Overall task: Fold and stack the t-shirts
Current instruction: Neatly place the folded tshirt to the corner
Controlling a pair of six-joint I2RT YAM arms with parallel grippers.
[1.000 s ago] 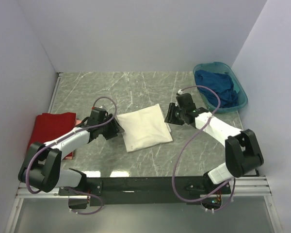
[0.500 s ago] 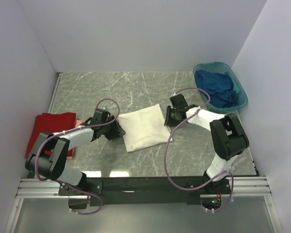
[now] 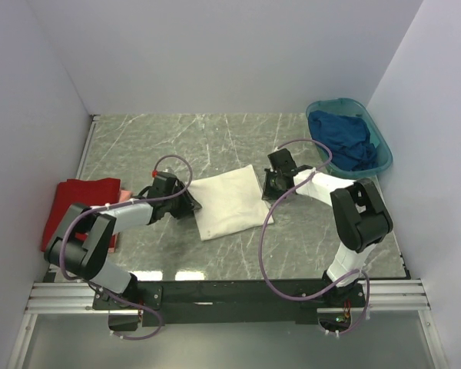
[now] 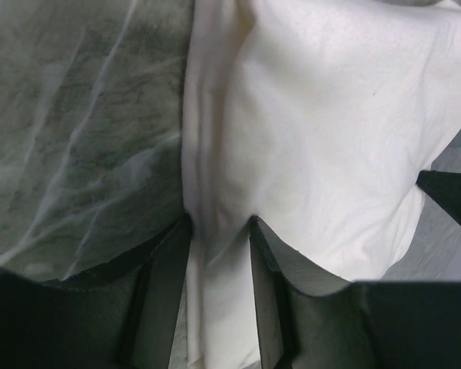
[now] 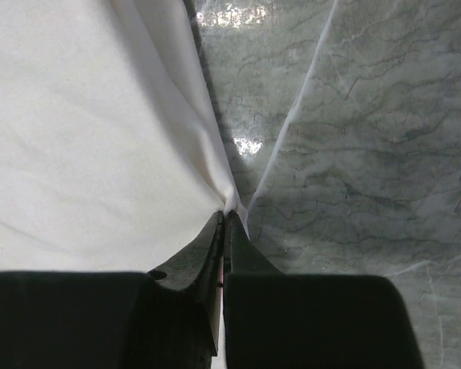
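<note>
Cream-white folded cotton t-shirt lying midway across grey-green marbled table, flanked by both arms. At its left edge, left gripper astride a bunched fold, cloth filling the gap between half-closed fingers. At its right edge, right gripper pressed together, pinching the hem. Plain red t-shirt flat at table's left edge, well apart. Teal oval plastic basin at far right corner, holding crumpled dark blue t-shirt. Count: four t-shirts (a pink one under the red), one basin, two purple cables.
</note>
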